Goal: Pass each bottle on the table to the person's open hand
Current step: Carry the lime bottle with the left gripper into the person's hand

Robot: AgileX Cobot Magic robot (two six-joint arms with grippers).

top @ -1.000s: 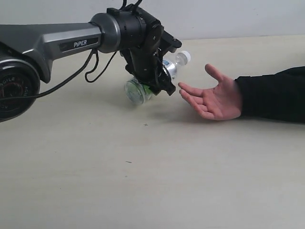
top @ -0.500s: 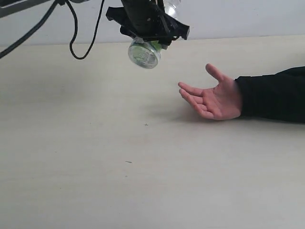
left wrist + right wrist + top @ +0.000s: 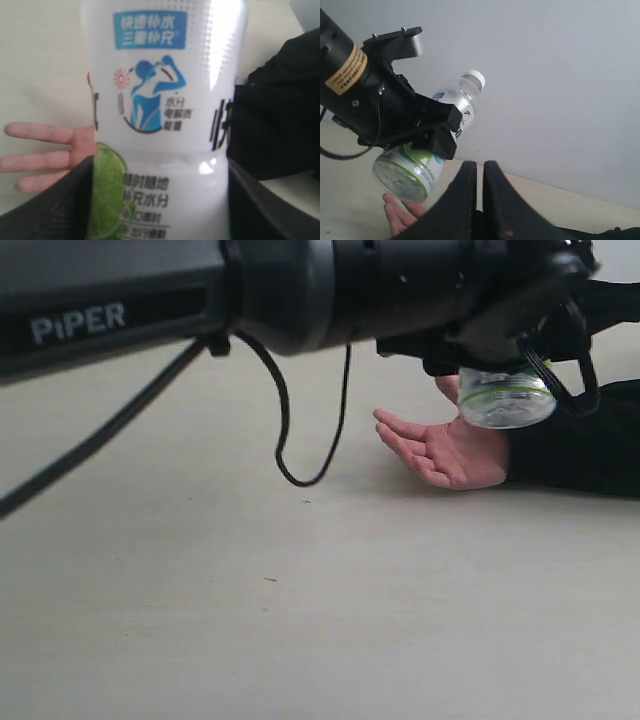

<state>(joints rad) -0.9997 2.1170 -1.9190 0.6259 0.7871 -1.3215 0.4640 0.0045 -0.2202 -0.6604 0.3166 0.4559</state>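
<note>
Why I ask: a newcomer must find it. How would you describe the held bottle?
Follow the black arm across the exterior view's top to the left pincer. Above the person's open hand it holds the bottle: clear, white-capped, white label with blue drinking figure and green lime.

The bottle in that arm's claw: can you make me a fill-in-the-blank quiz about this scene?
The left gripper holds a clear bottle whose cap is ____.
The person's open hand rests on the table with its palm facing ____.
The right gripper is ____ and holds nothing.
The person's sleeve is ____.
Missing words: white; up; shut; black.
</note>
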